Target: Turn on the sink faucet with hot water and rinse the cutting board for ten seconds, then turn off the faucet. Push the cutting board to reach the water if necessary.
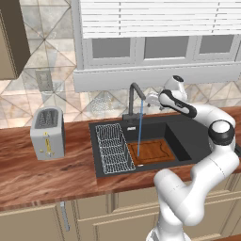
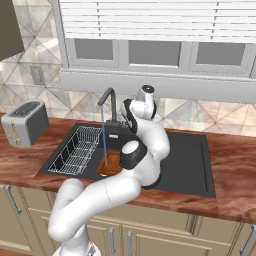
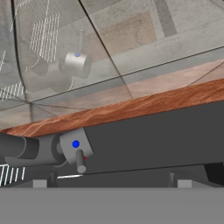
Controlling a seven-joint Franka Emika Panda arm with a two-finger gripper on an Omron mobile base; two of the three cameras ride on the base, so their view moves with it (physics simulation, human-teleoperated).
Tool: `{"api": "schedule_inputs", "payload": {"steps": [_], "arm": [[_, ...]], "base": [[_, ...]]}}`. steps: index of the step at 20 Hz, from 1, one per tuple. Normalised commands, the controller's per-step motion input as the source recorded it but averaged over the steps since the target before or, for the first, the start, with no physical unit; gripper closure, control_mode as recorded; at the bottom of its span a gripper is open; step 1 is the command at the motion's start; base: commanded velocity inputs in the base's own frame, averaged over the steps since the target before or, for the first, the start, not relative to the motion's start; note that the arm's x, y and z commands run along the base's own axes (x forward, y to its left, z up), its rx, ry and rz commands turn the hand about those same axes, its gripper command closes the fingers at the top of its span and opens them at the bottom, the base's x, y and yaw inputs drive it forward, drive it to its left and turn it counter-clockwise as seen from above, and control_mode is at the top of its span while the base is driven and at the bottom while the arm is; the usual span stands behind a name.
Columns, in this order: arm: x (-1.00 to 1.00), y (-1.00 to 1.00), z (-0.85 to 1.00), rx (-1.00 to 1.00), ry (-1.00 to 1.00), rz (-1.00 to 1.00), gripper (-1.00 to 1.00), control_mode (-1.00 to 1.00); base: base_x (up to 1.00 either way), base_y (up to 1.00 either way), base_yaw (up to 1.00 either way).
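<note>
A reddish wood-grain table runs beneath a white-framed window with lowered blinds, backed by a wall of grey and tan diamond tiles, with beige cabinet doors below. A silver toaster stands on the table at 9 o'clock from the sink, a wide matte black basin sunk into the table. A silver wire rack lies in the sink's left part. The cutting board lies flat on the basin floor just right of the rack, at 6 o'clock from the sink faucet. The water falls in a thin pale blue stream from the spout and lands on the board's left end. In the right base view the cutting board is partly hidden behind the white arm, with the water dropping onto it. The gripper hangs above the sink's back rim, just right of the faucet at 3 o'clock and well above the board. In the hand view the faucet's round body with its blue-dotted side lever sits at 9 o'clock from the fingers, close by but apart from them. Nothing lies between the fingers; whether they are spread or closed cannot be told.
</note>
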Motion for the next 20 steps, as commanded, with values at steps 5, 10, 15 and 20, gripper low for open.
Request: {"api": "schedule_inputs", "payload": {"steps": [5, 10, 15, 20], "arm": [[0.0, 0.0, 0.0, 0.0, 0.0, 0.0, -1.0, -1.0], [0.0, 0.0, 0.0, 0.0, 0.0, 0.0, -1.0, -1.0], [0.0, 0.0, 0.0, 0.0, 0.0, 0.0, -1.0, -1.0], [0.0, 0.0, 0.0, 0.0, 0.0, 0.0, -1.0, -1.0]], "base": [[0.0, 0.0, 0.0], [0.0, 0.0, 0.0], [0.0, 0.0, 0.0], [0.0, 0.0, 0.0]]}}
